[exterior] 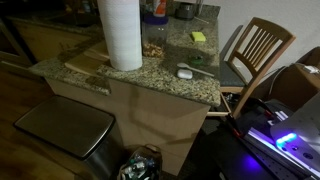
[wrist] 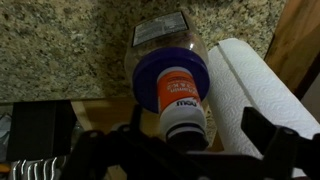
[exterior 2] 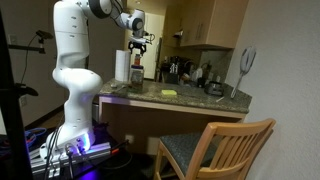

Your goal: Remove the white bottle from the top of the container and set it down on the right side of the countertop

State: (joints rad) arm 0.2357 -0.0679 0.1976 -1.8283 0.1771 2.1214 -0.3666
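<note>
The white bottle with its red-orange label stands upright on the blue lid of the container, a clear jar of brown snacks on the granite countertop. In the wrist view my gripper is open, one finger on each side of the bottle's cap, the right finger well apart from it. In an exterior view the gripper hangs just over the bottle and jar. In an exterior view the jar shows behind the roll; the bottle's label shows at the top edge and the gripper is out of frame there.
A tall paper-towel roll stands right beside the jar. A flat white oval gadget and a yellow sponge lie on the countertop. A wooden chair stands at the counter's end. Kitchenware lines the back.
</note>
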